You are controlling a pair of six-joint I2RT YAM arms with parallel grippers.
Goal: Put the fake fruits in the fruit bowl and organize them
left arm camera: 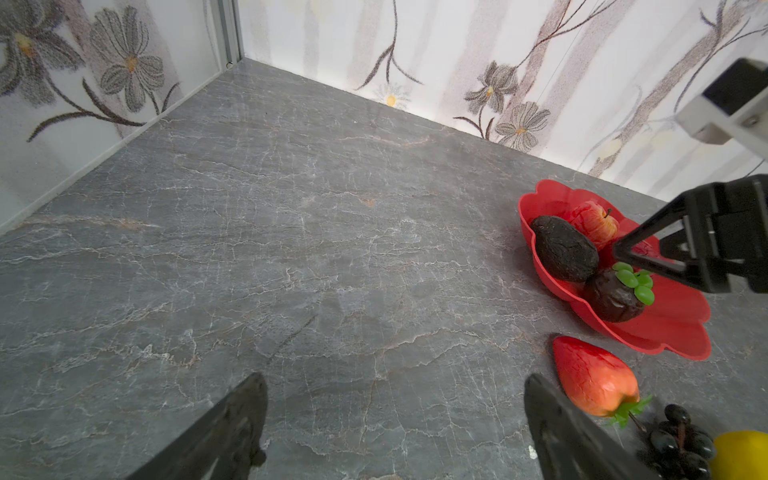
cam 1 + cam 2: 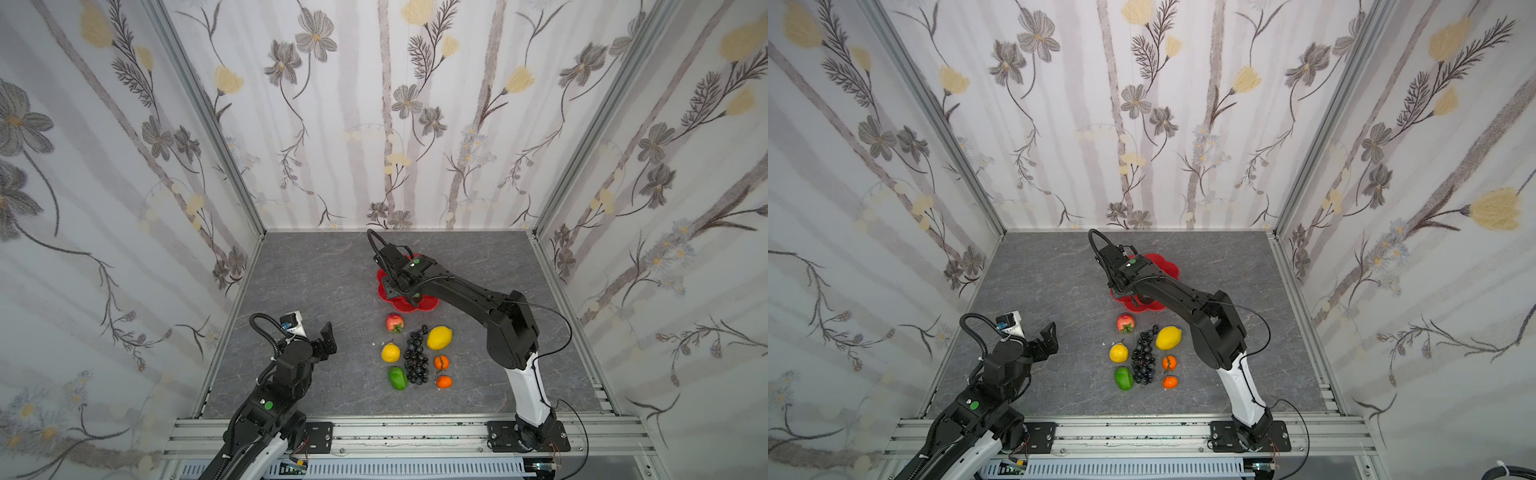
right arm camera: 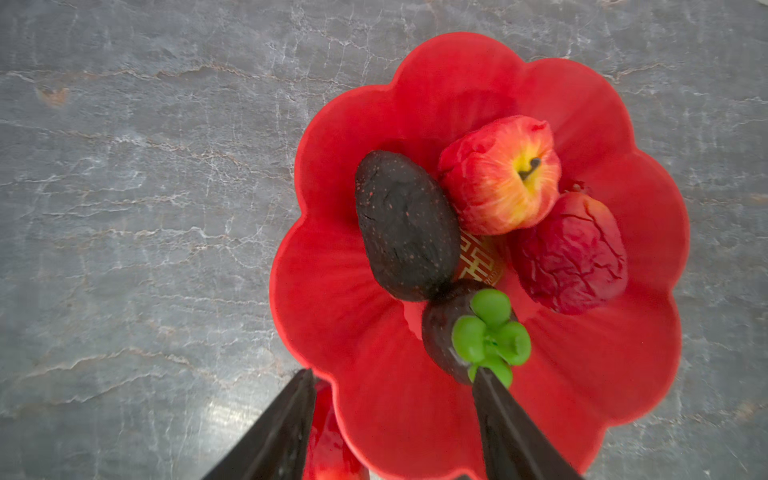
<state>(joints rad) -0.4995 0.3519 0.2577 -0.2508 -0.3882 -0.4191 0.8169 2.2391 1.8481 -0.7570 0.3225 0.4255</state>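
Mangosteen (image 3: 444, 332), avocado (image 3: 405, 226), apple (image 3: 498, 174) and red fruit (image 3: 571, 253) lie in the fruit bowl (image 3: 602, 353).

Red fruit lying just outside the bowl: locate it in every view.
In both top views: red fruit between fruit bowl and grape bunch.
Left wrist: fruit between bowl and grapes.
Right wrist: a red sliver past the bowl's rim, between the right gripper fingers.
Shared landmark: the bowl's scalloped rim.
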